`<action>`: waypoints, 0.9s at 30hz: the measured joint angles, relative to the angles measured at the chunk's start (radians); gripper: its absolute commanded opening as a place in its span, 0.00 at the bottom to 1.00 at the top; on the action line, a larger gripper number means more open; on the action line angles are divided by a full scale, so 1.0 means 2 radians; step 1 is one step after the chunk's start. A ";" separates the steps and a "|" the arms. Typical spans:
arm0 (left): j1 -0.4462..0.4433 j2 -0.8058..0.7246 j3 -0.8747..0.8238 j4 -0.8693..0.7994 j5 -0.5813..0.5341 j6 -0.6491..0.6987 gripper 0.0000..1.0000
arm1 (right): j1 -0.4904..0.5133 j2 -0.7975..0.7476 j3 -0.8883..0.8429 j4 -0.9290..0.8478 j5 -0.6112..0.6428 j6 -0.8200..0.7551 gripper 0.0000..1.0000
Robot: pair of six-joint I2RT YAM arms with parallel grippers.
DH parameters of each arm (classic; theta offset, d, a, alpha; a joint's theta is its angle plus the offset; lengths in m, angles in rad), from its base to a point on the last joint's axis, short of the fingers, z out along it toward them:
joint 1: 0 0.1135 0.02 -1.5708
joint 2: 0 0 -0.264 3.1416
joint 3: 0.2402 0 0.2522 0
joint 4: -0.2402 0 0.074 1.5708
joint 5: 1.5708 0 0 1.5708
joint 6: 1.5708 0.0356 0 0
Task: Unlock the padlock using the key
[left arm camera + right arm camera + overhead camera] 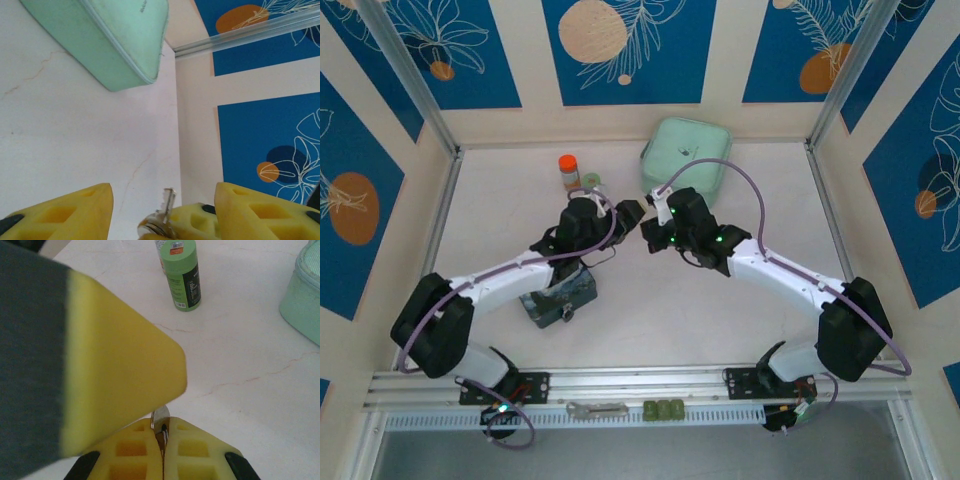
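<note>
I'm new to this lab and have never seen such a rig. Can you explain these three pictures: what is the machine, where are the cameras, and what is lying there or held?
Two white robot arms, left and right, are bolted at a pale table's near edge. One picture looks down from above and behind them. The other two come from a camera on each wrist. On the table are a mint green zipped case, a small green bottle with a green cap, a clear bottle with an orange cap and a blue painted tin. The right end effector, two yellow fingers, is shut on a small silvery metal key. The left end effector is open around it.
</note>
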 measured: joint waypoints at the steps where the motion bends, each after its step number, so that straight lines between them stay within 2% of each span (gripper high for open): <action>1: 0.000 0.003 0.001 0.000 0.000 -0.002 0.48 | 0.001 0.000 -0.001 0.002 0.000 0.000 0.00; 14: 0.000 0.014 0.015 -0.004 -0.003 -0.004 0.01 | 0.006 0.000 -0.003 0.007 0.004 -0.005 0.00; 15: 0.000 0.014 0.015 -0.004 -0.004 -0.002 0.00 | 0.006 0.000 -0.003 0.007 0.004 -0.006 0.01; 16: 0.000 0.014 0.015 -0.004 -0.004 0.000 0.00 | 0.006 0.000 -0.003 0.007 0.004 -0.008 0.07; 18: 0.000 0.014 0.015 -0.004 -0.004 0.001 0.00 | 0.004 0.000 -0.003 0.007 -0.002 -0.010 0.26; 22: 0.000 0.014 0.015 -0.001 -0.003 0.012 0.00 | -0.025 -0.019 -0.017 0.010 -0.065 -0.003 0.62; 27: 0.003 0.013 0.015 0.004 0.009 0.064 0.00 | -0.108 -0.078 -0.049 0.025 -0.194 0.040 0.69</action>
